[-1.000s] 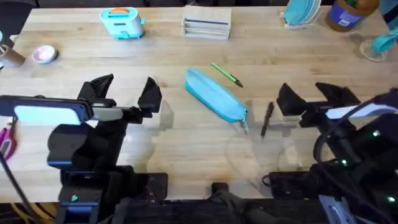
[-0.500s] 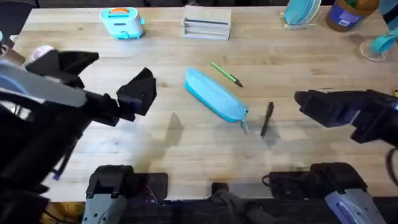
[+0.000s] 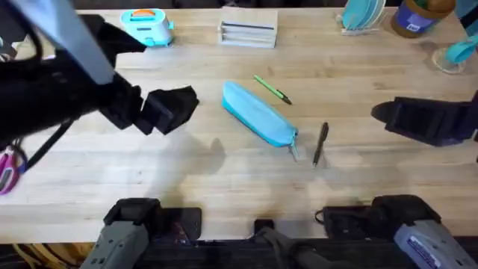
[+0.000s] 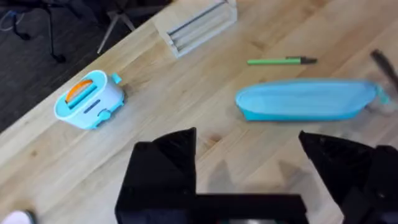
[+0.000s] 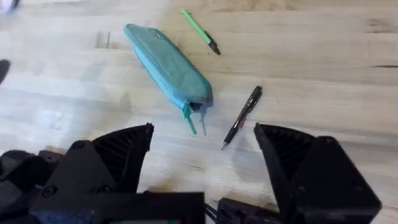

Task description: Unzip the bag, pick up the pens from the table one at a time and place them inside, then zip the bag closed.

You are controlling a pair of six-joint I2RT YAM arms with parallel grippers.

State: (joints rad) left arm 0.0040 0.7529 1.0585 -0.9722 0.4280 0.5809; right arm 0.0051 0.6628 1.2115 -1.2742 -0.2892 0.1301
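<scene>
The light blue bag [image 3: 258,114] lies slanted in the middle of the table [image 3: 224,179], zipper shut, its pull tab at the near right end [image 5: 188,118]. The green pen [image 3: 272,90] lies just behind the bag. To the right of the bag's pull end lies the black pen [image 3: 320,143]. My left gripper [image 3: 149,82] hangs high, left of the bag, open and empty, with the bag [image 4: 308,99] ahead of its fingers [image 4: 165,165]. Open and empty too, my right gripper [image 3: 418,119] is raised to the right of the black pen [image 5: 244,116].
A teal toy toaster [image 3: 147,26] and a grey stacked box [image 3: 248,30] stand at the back. Blue plates in a rack [image 3: 364,15] and a blue tub [image 3: 418,15] are at the back right. Pink scissors [image 3: 7,168] lie at the left edge.
Both arms have risen from near the table toward the camera. The left arm swung up and looms large; the right gripper drew back to the right. Bag and pens have not moved.
</scene>
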